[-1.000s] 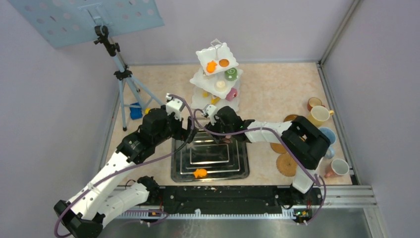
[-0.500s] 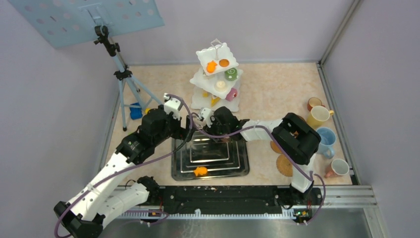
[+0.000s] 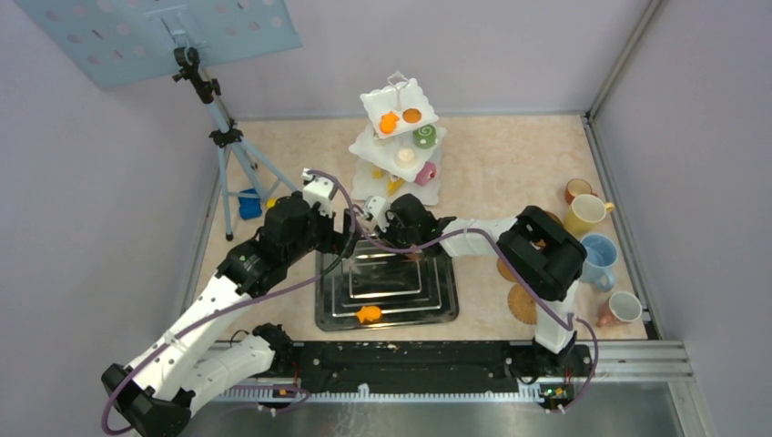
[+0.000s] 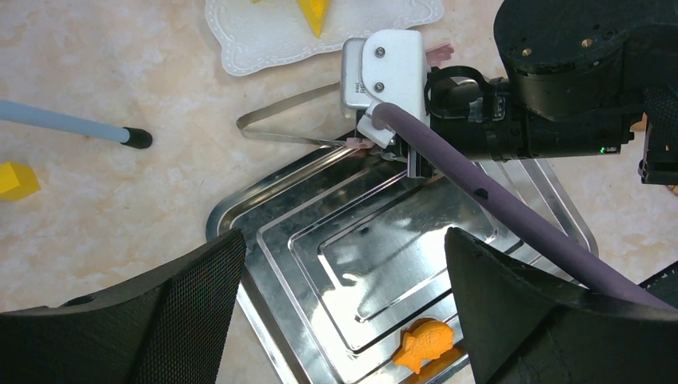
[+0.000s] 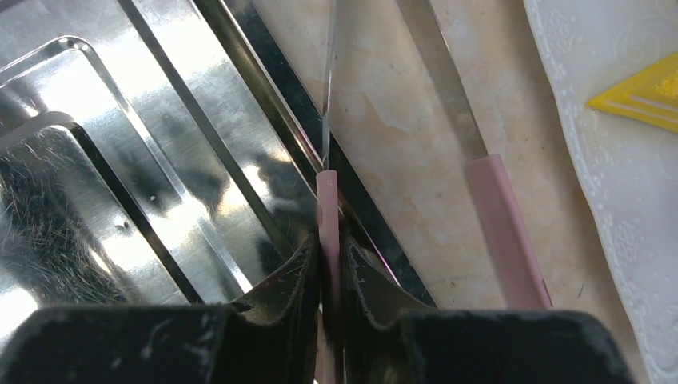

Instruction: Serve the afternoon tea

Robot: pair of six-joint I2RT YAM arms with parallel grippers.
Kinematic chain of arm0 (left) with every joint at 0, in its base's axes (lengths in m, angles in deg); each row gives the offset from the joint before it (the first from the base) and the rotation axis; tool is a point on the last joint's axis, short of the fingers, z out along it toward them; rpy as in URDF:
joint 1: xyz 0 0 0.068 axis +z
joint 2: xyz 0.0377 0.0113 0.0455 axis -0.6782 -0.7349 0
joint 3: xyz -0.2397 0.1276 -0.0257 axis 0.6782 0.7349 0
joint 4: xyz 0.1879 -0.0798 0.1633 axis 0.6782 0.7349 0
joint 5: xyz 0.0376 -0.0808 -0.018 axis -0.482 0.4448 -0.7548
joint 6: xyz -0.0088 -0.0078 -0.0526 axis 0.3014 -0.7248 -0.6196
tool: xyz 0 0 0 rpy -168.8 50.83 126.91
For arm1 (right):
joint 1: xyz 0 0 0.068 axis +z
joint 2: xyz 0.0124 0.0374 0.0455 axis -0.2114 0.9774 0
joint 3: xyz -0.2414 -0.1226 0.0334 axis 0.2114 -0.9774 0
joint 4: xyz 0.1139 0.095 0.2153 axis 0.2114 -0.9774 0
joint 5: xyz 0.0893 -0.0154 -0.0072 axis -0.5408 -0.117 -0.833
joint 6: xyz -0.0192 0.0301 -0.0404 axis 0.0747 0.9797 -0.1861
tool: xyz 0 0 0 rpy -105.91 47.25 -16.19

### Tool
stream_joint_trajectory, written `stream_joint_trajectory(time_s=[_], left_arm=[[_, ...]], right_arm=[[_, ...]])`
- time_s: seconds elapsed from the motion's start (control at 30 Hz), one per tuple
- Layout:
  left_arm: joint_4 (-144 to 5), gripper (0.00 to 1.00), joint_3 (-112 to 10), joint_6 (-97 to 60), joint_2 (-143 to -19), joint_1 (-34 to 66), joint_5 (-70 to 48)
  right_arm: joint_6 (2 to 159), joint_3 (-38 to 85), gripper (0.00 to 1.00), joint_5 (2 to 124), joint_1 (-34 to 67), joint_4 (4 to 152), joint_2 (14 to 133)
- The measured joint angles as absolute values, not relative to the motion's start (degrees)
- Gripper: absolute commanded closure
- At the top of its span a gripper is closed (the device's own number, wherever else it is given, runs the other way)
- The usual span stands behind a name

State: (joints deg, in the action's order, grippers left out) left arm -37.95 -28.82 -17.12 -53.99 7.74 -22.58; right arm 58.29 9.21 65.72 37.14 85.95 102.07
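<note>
Seen from above, a beige table (image 3: 510, 155) carries a rectangular steel tray (image 3: 391, 278) just beyond the two arm bases; a fish-shaped orange pastry (image 3: 368, 316) lies alone near the tray's near edge.

Just past the tray's far edge stands the white three-tier stand (image 3: 378, 98); two orange pastries sit on its top tier; a green swirl pastry (image 3: 424, 137) and a cream pastry (image 3: 405, 157) sit below them; a pink pastry (image 3: 425, 172) is lower at the right; a yellow wedge pastry (image 4: 313, 12) lies on the bottom plate.

The right gripper (image 5: 329, 268) is low at the tray's far rim; its fingers (image 5: 292, 280) are pressed together on one pink-tipped arm of the pink tongs (image 5: 502, 232); the tongs' other arm lies on the table between the tray and the stand's bottom plate.

The left gripper (image 4: 344, 240) hovers over the tray with its jaws spread wide and nothing between them.

From the left wrist, the right arm's black wrist and its purple cable (image 4: 480, 192) cross over the far right part of the tray.

Along the right wall stand a brown mug (image 3: 577, 190), a yellow mug (image 3: 587, 212), a blue mug (image 3: 603, 253) and a grey mug (image 3: 624, 307), from far to near; round brown coasters (image 3: 523, 304) lie just left of them, partly hidden by the right arm's elbow.

At the far left stands a tripod (image 3: 223, 137) holding a perforated blue board; a yellow block (image 4: 16, 180) lies near one of its feet.
</note>
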Motion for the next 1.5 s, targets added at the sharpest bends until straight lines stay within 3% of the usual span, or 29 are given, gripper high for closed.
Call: stream_joint_trajectory(time_s=[0.17,0.6,0.93,1.3,1.5], left_arm=[[-37.6,0.01,-29.5,-17.8,-53.9,7.7,-23.3],[-36.7,0.01,-30.6,-18.6,-51.5,7.7,-26.1],[-35.3,0.01,-31.0,-19.9,-48.9,7.7,-27.5],[-31.6,0.01,-31.0,-25.6,-51.1,7.7,-24.7],[-29.7,0.01,-29.8,-29.3,-46.3,7.7,-24.8]], right_arm=[[57.2,9.2,1.00,65.7,37.2,84.4,101.3],[52.7,8.6,1.00,61.6,37.2,82.0,92.1],[37.1,-3.7,1.00,46.5,37.2,78.9,79.2],[28.6,-4.6,1.00,39.5,37.8,80.6,82.6],[27.5,-2.8,0.97,37.6,40.9,83.9,88.8]])
